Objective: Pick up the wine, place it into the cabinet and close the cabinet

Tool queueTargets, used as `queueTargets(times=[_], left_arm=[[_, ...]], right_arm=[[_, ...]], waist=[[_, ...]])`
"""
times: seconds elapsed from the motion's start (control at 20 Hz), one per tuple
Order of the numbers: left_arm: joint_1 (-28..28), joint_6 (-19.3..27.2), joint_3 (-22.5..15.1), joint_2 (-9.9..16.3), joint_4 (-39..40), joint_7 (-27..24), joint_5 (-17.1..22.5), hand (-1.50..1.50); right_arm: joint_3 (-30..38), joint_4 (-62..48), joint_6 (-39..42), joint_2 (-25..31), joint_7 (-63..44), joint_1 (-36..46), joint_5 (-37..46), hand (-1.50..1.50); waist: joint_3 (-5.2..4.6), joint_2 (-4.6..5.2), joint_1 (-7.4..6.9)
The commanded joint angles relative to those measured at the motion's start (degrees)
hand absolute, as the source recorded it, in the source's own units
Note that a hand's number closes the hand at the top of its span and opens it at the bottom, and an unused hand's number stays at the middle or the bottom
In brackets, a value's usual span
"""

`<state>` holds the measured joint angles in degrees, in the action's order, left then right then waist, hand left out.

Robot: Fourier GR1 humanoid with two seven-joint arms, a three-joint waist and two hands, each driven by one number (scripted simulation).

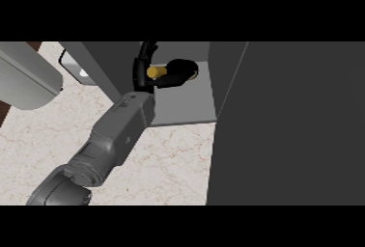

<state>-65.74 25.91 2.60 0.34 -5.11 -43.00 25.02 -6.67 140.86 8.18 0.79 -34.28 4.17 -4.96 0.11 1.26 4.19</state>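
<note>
Inside cabinet (185,103): left robot hand (146,72) grasping wine (175,71); dark open door (285,125) looms alongside on right.

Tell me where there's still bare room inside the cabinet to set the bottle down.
The cabinet's pale floor is bare in front of the wine bottle, toward its front edge. The marble counter between the forearm and the dark door is free too. It is crowded at the back, where the robot hand holds the bottle near the middle.
</note>
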Motion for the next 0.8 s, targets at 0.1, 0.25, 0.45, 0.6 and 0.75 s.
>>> queueTargets(times=[0.1, 0.25, 0.45, 0.6, 0.75], left_arm=[[2.0, 0.0, -0.9, 2.0, 1.5, -0.4, -1.7, -1.5], [1.4, 1.7, -0.3, 1.4, 0.7, -1.2, -1.5, -1.5], [4.5, 2.0, 1.5, -0.3, -0.2, -6.0, -0.1, -1.5], [4.6, -1.0, 1.1, 0.7, 0.1, -5.3, -0.8, -1.5], [4.2, -2.1, 1.2, 2.0, -0.5, -5.3, -1.1, -1.5]], right_arm=[[-0.3, 0.7, 0.4, -0.2, 0.2, -1.1, -1.2, -1.5], [-2.0, 1.1, -0.8, -0.7, -1.5, 1.3, 1.1, -1.5], [-2.3, 1.7, 1.0, -0.2, -0.5, -0.1, -1.4, -1.5], [-0.3, 1.0, 1.2, 0.2, 0.8, -0.6, -2.3, -1.5], [1.1, 1.1, 0.1, 0.3, -0.5, 0.9, -2.6, -1.5]], waist=[[-0.17, 0.48, 0.1], [-0.23, 0.33, -0.23], [-0.24, 0.68, 0.71], [-0.19, 0.63, 0.47], [-0.19, 0.3, -0.31]])
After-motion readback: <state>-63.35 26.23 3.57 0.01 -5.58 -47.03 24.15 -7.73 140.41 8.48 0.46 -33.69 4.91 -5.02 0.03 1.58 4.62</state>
